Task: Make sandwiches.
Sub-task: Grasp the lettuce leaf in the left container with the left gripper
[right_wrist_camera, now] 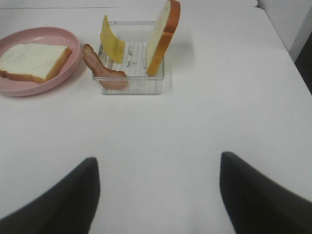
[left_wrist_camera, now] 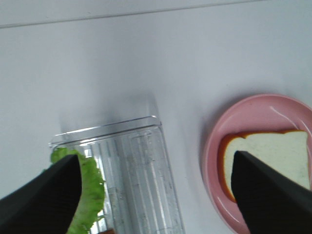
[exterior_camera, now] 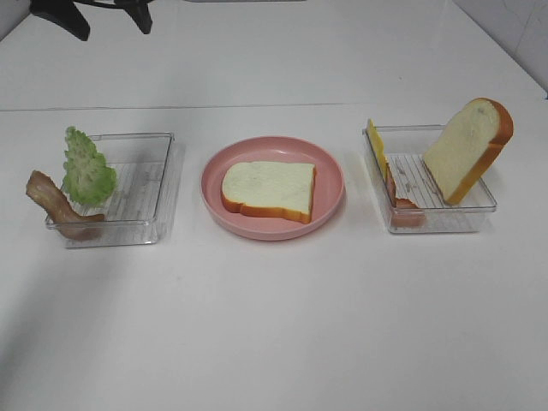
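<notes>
One white bread slice (exterior_camera: 268, 188) with an orange-brown crust lies flat on the round pink plate (exterior_camera: 214, 184). A second bread slice (exterior_camera: 469, 147) leans upright in the right clear tray (exterior_camera: 479, 205), beside yellow cheese (exterior_camera: 376, 145) and a reddish ham strip (exterior_camera: 401, 199). Green lettuce (exterior_camera: 86, 167) and a brown bacon strip (exterior_camera: 53, 201) stand at the left tray's (exterior_camera: 163, 188) outer end. My left gripper (left_wrist_camera: 156, 195) hangs open over that tray (left_wrist_camera: 141, 175), lettuce (left_wrist_camera: 87, 195) by one finger. My right gripper (right_wrist_camera: 158, 195) is open over bare table, short of the right tray (right_wrist_camera: 131, 85).
The white table runs back to a seam line, with more white table beyond. My left gripper's black fingers (exterior_camera: 60, 17) show at the far left. The table's right edge (right_wrist_camera: 285, 44) lies well past the right tray. The plate (left_wrist_camera: 214, 161) sits close beside the left tray.
</notes>
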Tool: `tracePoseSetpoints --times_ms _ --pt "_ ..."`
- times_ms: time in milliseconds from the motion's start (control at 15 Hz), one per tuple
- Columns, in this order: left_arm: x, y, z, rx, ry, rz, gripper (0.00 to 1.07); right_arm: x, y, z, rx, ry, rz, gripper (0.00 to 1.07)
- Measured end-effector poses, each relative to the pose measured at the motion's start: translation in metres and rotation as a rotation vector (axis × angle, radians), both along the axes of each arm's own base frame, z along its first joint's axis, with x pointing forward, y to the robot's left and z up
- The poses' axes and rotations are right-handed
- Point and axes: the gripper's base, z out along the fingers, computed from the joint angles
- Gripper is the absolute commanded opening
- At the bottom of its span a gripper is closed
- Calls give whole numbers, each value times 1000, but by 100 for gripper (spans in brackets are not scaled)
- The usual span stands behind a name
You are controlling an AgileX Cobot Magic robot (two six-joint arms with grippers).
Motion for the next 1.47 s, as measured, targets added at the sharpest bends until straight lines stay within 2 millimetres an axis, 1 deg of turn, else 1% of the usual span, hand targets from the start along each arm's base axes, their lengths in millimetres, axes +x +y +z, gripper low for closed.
tracePoseSetpoints --times_ms 67,133,200,267,400,467,533,600,867,1133,1267,1467 --pt "-1 4 2 7 -3 9 79 0 0 0 0 0 0 67" --pt "-4 13 5 25 -3 28 79 0 0 0 0 0 0 67" --pt "-10 31 2 51 34 67 79 0 0 0 0 0 0 67" --pt "-13 40 -5 71 63 85 79 0 0 0 0 0 0 67" --pt "-16 51 -22 99 127 109 79 0 0 0 0 0 0 67" --pt "-17 51 -26 103 139 109 79 0 0 0 0 0 0 67" --pt "-18 53 -37 116 177 110 79 0 0 0 1 0 1 67" --pt "-17 53 -41 120 186 110 78 0 0 0 1 0 1 67" --pt "-10 55 -68 164 238 108 78 0 0 0 1 0 1 67" --pt "-1 53 -111 164 330 103 76 0 0 0 2 0 1 67" --pt "1 53 -123 165 354 100 76 0 0 0 2 0 1 67" --pt "2 52 -134 166 375 99 76 0 0 0 2 0 1 67"
